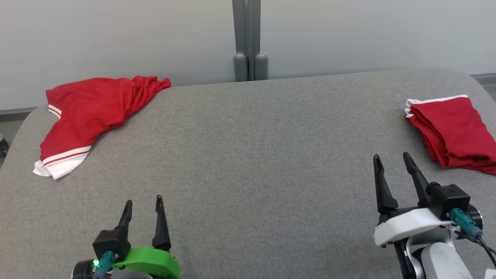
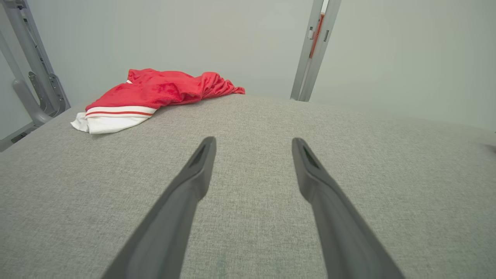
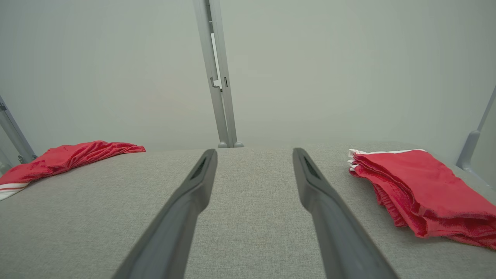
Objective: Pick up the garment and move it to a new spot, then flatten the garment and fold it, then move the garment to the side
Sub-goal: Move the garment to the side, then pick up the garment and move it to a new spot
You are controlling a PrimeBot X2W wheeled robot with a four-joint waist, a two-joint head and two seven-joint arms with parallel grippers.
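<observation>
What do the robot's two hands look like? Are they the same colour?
Both have two long, dark, tapering fingers on a black block with a teal plug. The left gripper has a green shell and a green light; the right gripper has a white shell and a black cable.

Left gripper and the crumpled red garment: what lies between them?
Bare grey cloth surface; the left wrist view shows it between the left gripper and the crumpled red garment.

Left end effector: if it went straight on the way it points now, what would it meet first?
Probably nothing: the left end effector points across bare grey table toward the back wall. The crumpled red garment lies left of that line. Its height above the table is unclear.
</observation>
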